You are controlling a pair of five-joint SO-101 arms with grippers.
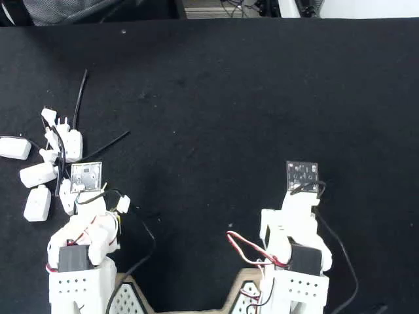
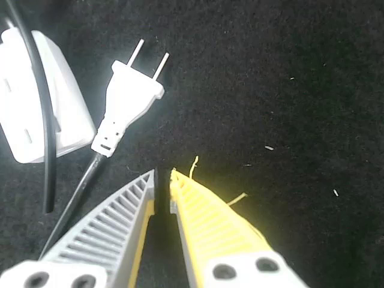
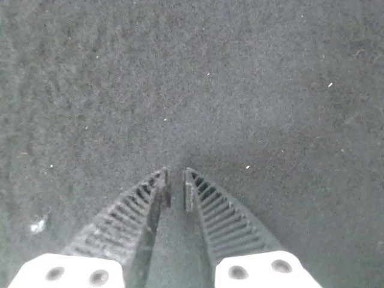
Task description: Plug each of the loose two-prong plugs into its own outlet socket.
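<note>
Black cloth is spread over the table [image 1: 216, 98]; a heap [image 1: 38, 174] of white plugs and sockets is gathered at the left. The left gripper [image 2: 162, 177], its fingers pressed together and empty, is held just short of a loose plug [image 2: 129, 99]. A first pickup seems in hand, for which the fingers must be spread around the plug's body. A black cord [image 2: 43, 84] draped across the neighbouring socket block [image 2: 72, 120] may hinder this. The right gripper [image 3: 175, 177], nearly closed on nothing, is held over bare cloth.

White plugs [image 2: 129, 99], sockets [image 2: 73, 117] — loose, clustered.
</note>
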